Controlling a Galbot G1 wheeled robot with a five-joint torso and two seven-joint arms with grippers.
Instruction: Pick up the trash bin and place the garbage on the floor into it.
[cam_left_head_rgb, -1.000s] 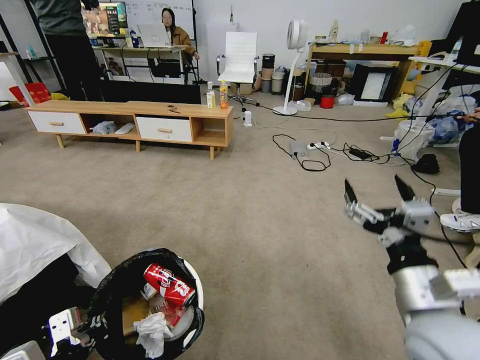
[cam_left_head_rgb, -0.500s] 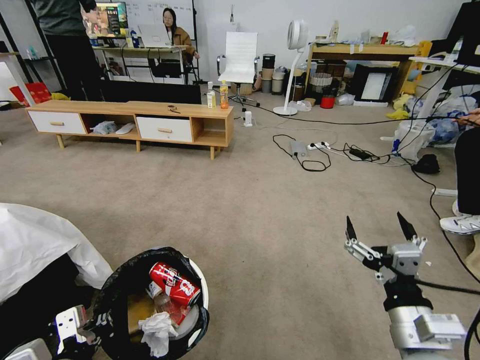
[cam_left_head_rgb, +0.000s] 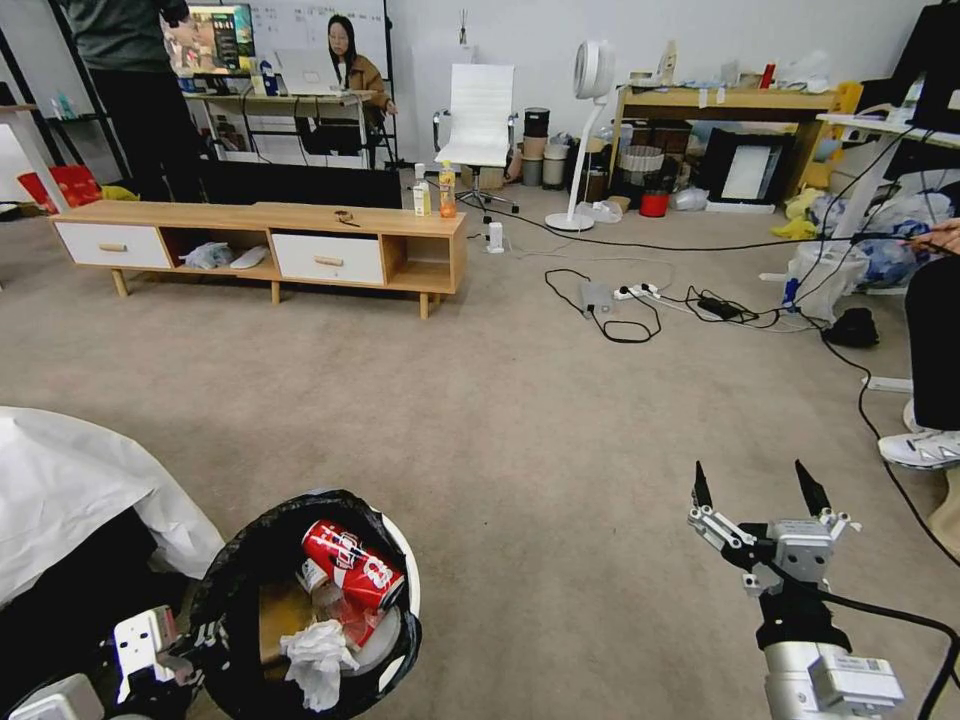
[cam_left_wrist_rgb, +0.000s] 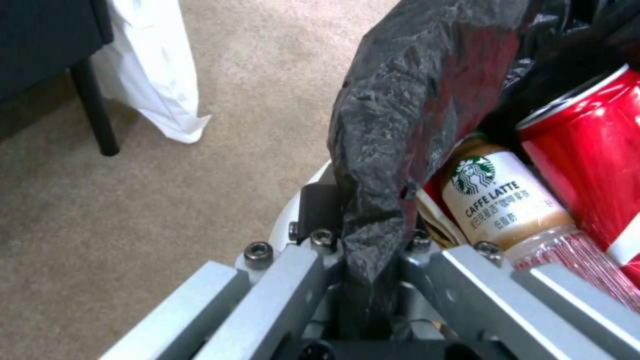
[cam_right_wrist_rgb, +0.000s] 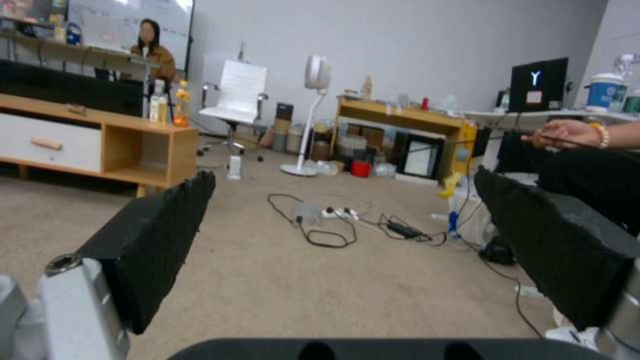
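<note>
At lower left, left claw (cam_left_head_rgb: 165, 655) pinches the trash bin (cam_left_head_rgb: 395, 560) rim; right claw (cam_left_head_rgb: 757, 492) gapes empty. Collection seems finished; next, set the bin down.

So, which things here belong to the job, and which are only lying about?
Job: trash bin, held by left gripper; red can, tissue inside; right gripper, open.
Lying about: low cabinet, drink bottles, fan, cables.

Bin (cam_left_head_rgb: 395, 560) low on the left, off the floor (cam_left_head_rgb: 520, 470). In it: can (cam_left_head_rgb: 352, 565) on top, tissue (cam_left_head_rgb: 318, 660) in front, bottle (cam_left_wrist_rgb: 497, 200) beside can. Left gripper (cam_left_wrist_rgb: 370, 250) at the bin's rim. Right gripper (cam_left_head_rgb: 755, 490) well apart, over bare floor. Cabinet (cam_left_head_rgb: 260, 245) far behind.
</note>
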